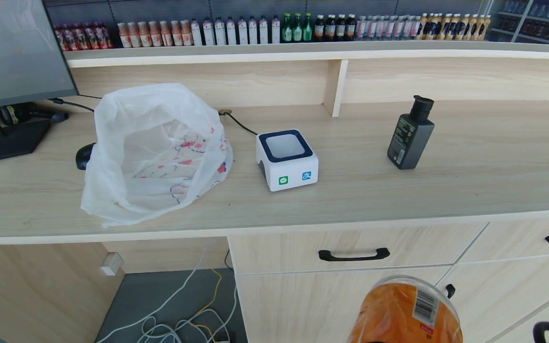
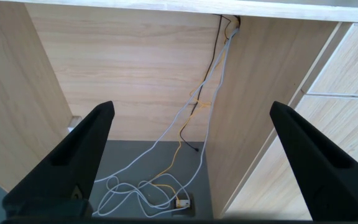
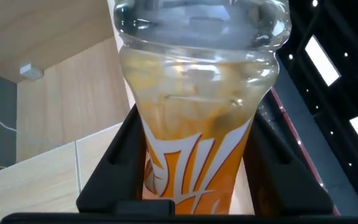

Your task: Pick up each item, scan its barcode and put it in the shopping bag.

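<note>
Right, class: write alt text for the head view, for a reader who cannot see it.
A wooden counter holds an open white shopping bag on the left, a white scanner in the middle and a dark bottle standing on the right. An orange bottle shows at the bottom edge.

This is a shop checkout. Rows of bottled drinks (image 1: 274, 28) stand beyond the far edge of the wooden worktop (image 1: 470, 171). A barcode scanner (image 1: 287, 159) sits mid-worktop, a plastic shopping bag (image 1: 127, 190) lies near it, and a till screen (image 1: 15, 52) occupies the far left corner.
</note>
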